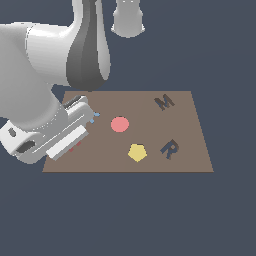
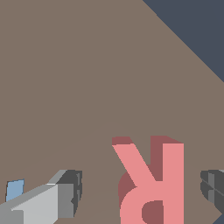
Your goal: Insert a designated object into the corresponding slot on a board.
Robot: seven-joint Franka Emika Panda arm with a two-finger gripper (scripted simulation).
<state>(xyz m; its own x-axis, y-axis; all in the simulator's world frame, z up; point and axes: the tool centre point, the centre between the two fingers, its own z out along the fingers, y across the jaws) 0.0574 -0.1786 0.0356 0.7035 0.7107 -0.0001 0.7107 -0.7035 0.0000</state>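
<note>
We see the Panda arm (image 1: 45, 75) bent low over the brown board (image 1: 195, 150), its hand down at the board's side on the exterior view's left. In the wrist view the gripper (image 2: 142, 190) stands wide open, one finger (image 2: 65, 199) to one side of the red R block (image 2: 151, 183) and the other finger (image 2: 214, 190) to the opposite side; both pads are apart from the block, so it holds nothing. The R lies flat on the board between the fingers. In the exterior view only slivers of red show under the hand, so we cannot place it more finely there. A small blue piece (image 2: 14, 190) lies just beyond the first finger; blue specks also show beside the hand in the exterior view. The dark R-shaped slot (image 1: 170, 148) sits well apart, toward the exterior view's right, with the M-shaped recess (image 1: 164, 102) farther back. A salmon disc (image 1: 119, 124) and a yellow pentagon (image 1: 137, 152) lie on the board between hand and slot.
</note>
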